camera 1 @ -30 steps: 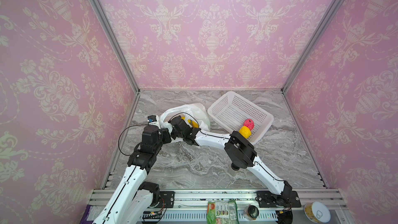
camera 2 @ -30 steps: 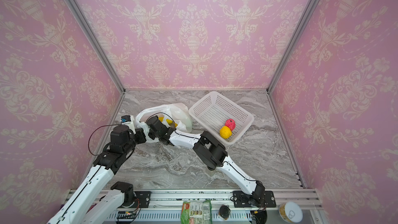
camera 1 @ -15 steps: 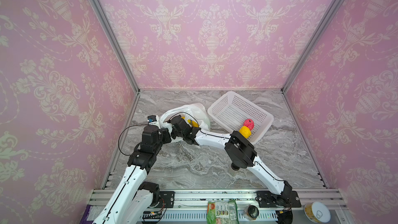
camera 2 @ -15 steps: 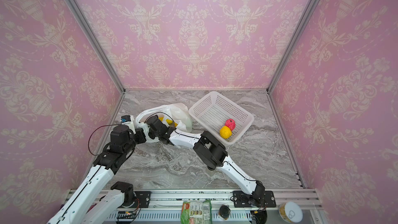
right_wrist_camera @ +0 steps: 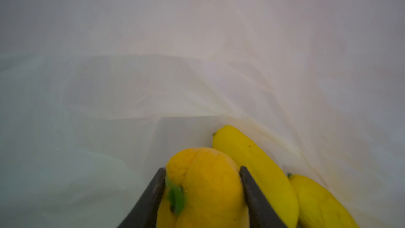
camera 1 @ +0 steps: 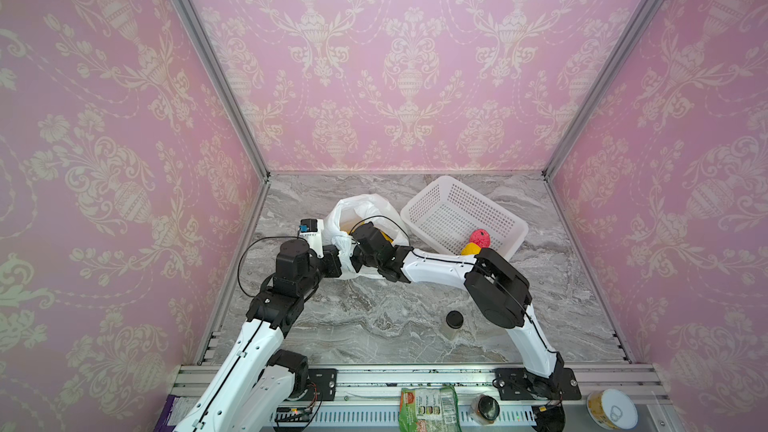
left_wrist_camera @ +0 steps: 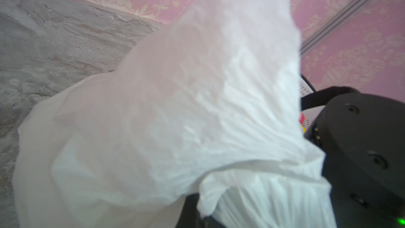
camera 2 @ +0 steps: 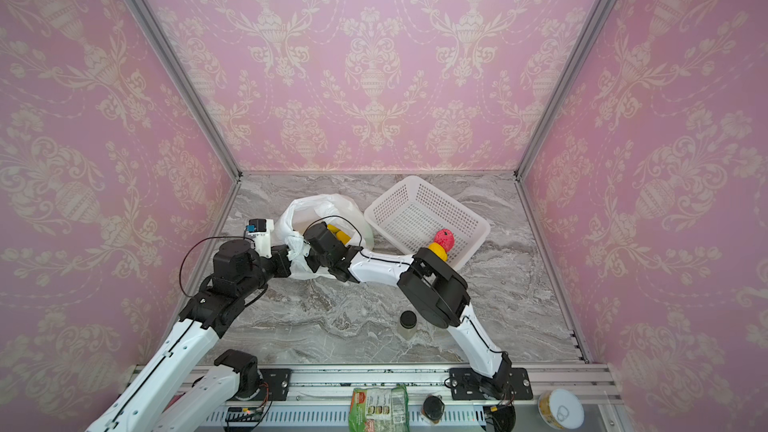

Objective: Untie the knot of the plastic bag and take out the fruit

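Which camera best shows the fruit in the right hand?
Right wrist: the fruit, up close, clamped in the right hand. Both top views show just a yellow sliver in the bag; left wrist, only plastic.

The white plastic bag (camera 1: 370, 206) lies open, yellow fruit (right_wrist_camera: 208, 183) inside.

bright even top views, wrist views soft, blurred, dim inside
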You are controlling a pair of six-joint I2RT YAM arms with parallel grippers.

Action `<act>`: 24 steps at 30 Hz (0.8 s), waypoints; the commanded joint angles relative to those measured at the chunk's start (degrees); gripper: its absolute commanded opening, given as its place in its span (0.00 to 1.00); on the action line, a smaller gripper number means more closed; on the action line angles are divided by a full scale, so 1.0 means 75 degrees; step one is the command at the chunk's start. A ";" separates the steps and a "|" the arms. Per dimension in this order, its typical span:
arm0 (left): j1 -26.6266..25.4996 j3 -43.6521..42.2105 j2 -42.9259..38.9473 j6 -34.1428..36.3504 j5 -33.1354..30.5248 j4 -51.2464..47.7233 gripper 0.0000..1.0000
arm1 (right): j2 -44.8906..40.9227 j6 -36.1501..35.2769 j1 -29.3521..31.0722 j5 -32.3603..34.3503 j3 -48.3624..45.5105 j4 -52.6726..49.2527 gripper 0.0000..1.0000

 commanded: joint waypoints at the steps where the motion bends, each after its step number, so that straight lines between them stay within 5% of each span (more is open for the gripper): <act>1: 0.0452 -0.0101 0.0363 0.0087 -0.1752 -0.0046 0.00 | -0.1496 0.0609 0.0363 -0.0992 -0.0697 0.1086 0.00; 7: 0.0452 -0.0175 0.0391 0.0037 -0.2210 -0.0190 0.00 | -0.1550 0.0951 0.0303 0.0792 -0.0987 0.0686 0.00; 15: 0.0452 -0.0240 0.0550 0.0064 -0.2231 -0.0113 0.00 | -0.3182 0.1160 0.0360 0.0540 -0.2585 0.1219 0.00; 24: 0.0453 -0.0266 0.0561 0.0100 -0.2156 -0.0075 0.00 | -0.5912 0.1412 -0.0047 0.1828 -0.4819 0.1928 0.00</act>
